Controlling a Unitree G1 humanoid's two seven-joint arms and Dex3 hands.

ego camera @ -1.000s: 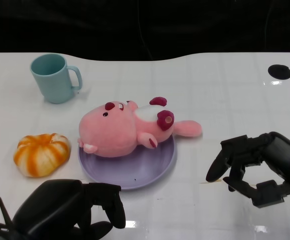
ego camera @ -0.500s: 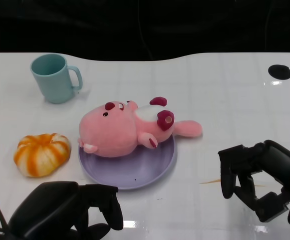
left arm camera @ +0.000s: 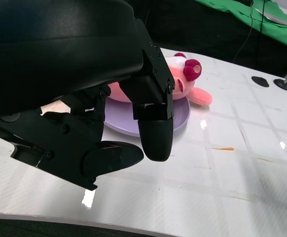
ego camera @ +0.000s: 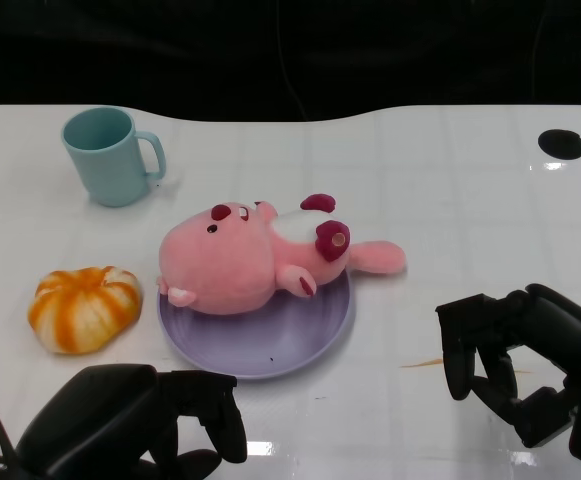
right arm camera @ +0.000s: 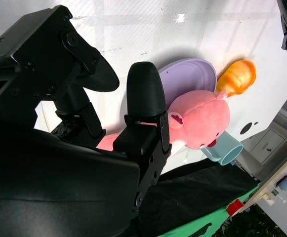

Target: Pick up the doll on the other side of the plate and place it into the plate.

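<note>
Table (ego camera: 450, 190) — white, glossy, faint grid lines, wavy far edge against black. Directly on it: teal mug (ego camera: 112, 155), far left, upright, handle to the right; orange-and-white striped pumpkin plush (ego camera: 83, 308), left, just beside the plate; lavender plate (ego camera: 280, 345), centre — bearing a pink doll (ego camera: 240, 260); small orange streak (ego camera: 422, 363) right of the plate.

Pink doll (ego camera: 235, 268), soft pink all over, with dark maroon nose and feet and a paler cream belly patch. Under it, a plain lilac plate (ego camera: 290, 345). A light teal mug (ego camera: 110, 155), no pattern. The little pumpkin (ego camera: 82, 308) is striped orange and white. White glossy bench (ego camera: 450, 200) with faint grid lines. Both hands matte black: left hand (ego camera: 130, 425), right hand (ego camera: 530, 365).
</note>
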